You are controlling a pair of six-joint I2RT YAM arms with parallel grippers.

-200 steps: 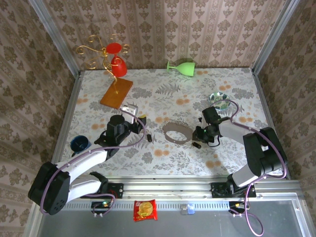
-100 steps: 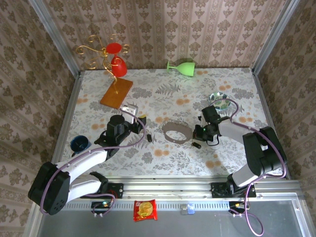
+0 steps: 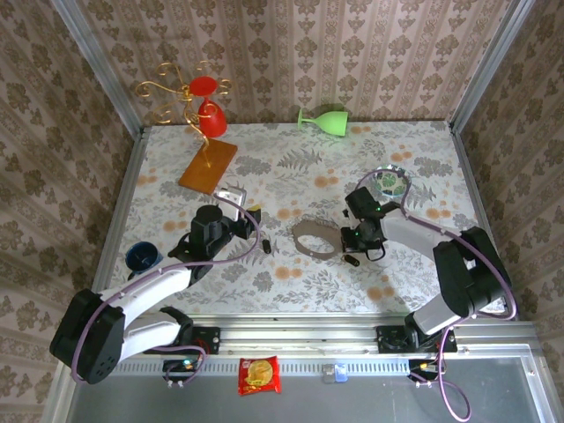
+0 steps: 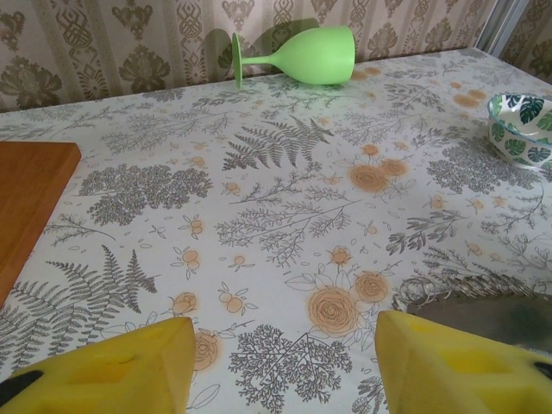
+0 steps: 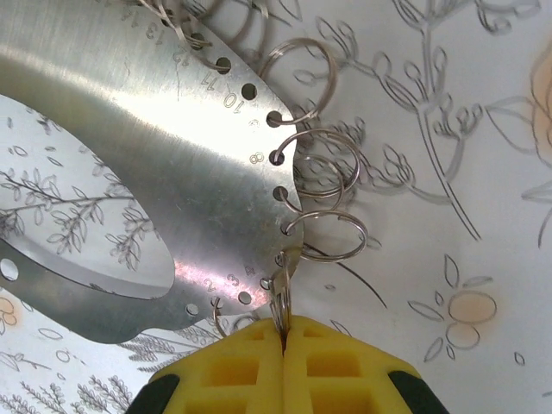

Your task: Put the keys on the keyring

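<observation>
**Keyring** (image 5: 172, 164): a flat grey metal hoop, its rim punched with numbered holes that carry wire loops (image 5: 321, 233). It lies on the table (image 3: 291, 189), left of the dish (image 3: 388, 185) and nearer. The right gripper (image 5: 283, 332) is clenched on a loop at the rim, a detail the wrist view resolves and the top view leaves too small. The left gripper (image 4: 283, 345), further left of the dish, gapes over bare cloth. A key (image 3: 350, 261) lies nearer than the dish.

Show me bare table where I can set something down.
Free: the back middle, bordered by the wooden board, green goblet and dish; also the near strip in front of the keyring. Crowded: right around it, where the right gripper grips it.
</observation>
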